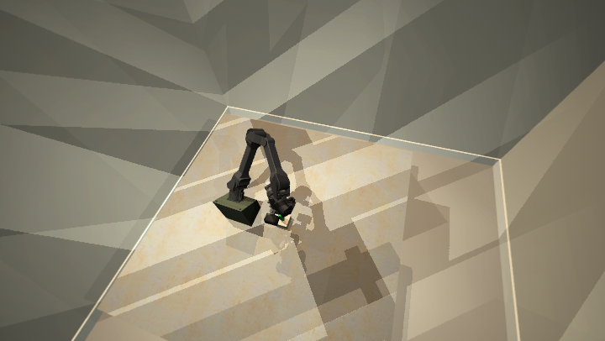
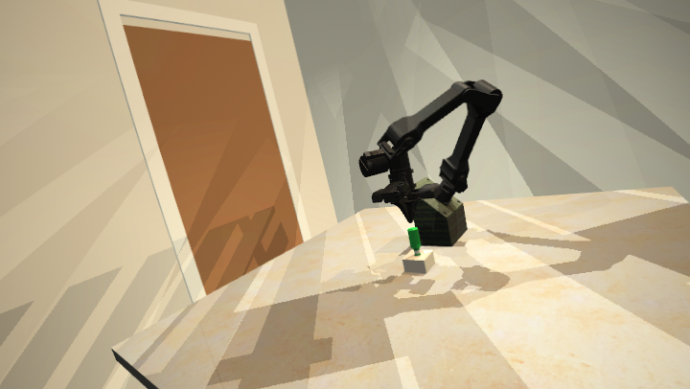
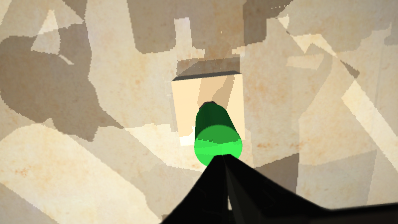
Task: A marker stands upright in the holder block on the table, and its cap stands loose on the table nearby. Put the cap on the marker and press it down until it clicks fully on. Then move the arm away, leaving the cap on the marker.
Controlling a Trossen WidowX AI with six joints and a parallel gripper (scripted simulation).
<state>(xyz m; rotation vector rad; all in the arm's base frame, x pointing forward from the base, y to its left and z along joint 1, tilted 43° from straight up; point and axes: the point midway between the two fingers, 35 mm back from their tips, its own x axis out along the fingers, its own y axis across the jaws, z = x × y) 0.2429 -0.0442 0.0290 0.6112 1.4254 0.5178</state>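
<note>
The claw is clenched on nothing, its fingertips pressed together just above the top of the green cap. The cap sits on the marker, which stands upright in the pale holder block on the tabletop. To press well, the closed tips should likely stay centred over the cap's top and push straight down, so the marker does not tilt.
</note>
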